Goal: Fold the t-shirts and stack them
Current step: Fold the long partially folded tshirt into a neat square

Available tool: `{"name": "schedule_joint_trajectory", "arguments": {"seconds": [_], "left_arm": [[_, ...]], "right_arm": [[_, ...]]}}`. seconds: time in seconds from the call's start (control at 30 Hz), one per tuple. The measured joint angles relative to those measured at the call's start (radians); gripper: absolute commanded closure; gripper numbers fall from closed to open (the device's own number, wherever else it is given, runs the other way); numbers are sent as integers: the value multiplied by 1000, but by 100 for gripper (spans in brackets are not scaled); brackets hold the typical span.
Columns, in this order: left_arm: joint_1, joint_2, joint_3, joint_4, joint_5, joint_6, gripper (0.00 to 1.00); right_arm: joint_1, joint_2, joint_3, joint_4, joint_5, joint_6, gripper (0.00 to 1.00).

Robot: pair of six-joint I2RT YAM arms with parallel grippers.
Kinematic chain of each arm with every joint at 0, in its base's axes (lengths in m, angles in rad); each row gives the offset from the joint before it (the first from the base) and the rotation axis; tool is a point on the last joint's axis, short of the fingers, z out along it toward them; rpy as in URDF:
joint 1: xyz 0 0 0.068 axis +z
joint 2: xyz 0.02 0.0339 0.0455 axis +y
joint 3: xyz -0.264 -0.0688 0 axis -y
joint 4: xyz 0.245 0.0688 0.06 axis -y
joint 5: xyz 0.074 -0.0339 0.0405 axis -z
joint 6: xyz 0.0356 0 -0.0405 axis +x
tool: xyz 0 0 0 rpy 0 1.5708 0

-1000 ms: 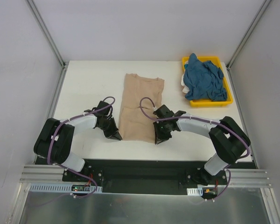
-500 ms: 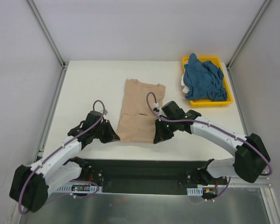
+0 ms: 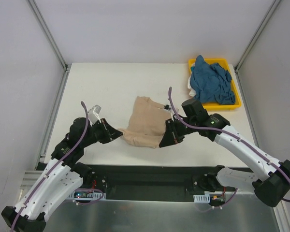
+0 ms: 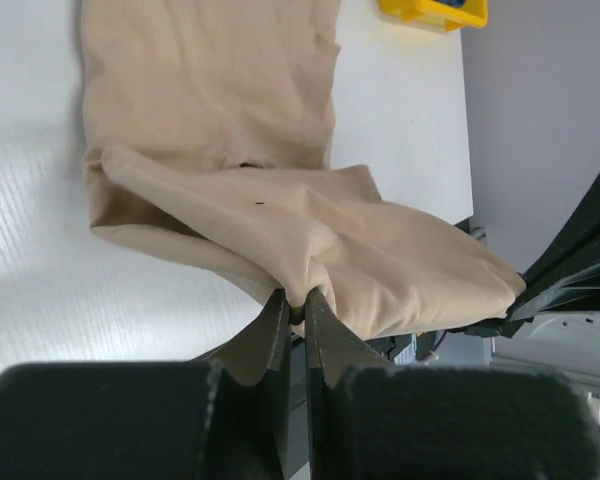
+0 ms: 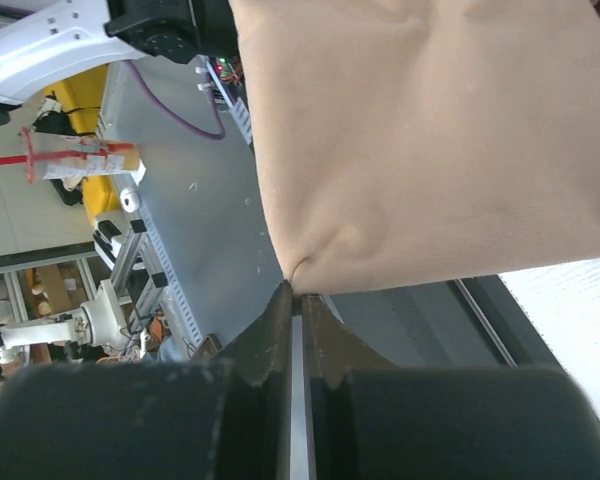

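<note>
The tan-beige t-shirt (image 3: 144,126) lies in the middle of the table, its near hem lifted off the surface. My left gripper (image 3: 120,135) is shut on the hem's left corner; the pinch shows in the left wrist view (image 4: 298,298), with the tan shirt (image 4: 210,120) stretching away. My right gripper (image 3: 162,143) is shut on the hem's right corner, also in the right wrist view (image 5: 294,290), where the tan shirt (image 5: 430,140) hangs above. The teal-blue t-shirt (image 3: 210,83) lies crumpled in the yellow tray (image 3: 238,102).
The yellow tray stands at the table's back right corner, with a bit of white cloth (image 3: 190,88) at its left side. Metal frame posts (image 3: 47,34) rise at the back corners. A black rail (image 3: 150,176) runs along the near edge.
Both grippers have lifted the tan shirt's near hem and carried it up and toward the far side. The shirt now looks shorter and bunched. Both arms have stretched out.
</note>
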Motion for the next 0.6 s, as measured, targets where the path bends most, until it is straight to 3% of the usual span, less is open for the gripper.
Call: {"name": "schedule_joint_trajectory", "arguments": {"seconds": [0.2,0.6], "left_arm": [[0,43,100,-3,-26,26,100],[0,376,241,82,-69,98,100]], "right_arm": [[-72,-31,0,-10,-51,1,99],[-240,-12,1,-31,-66,-6,99]]}}
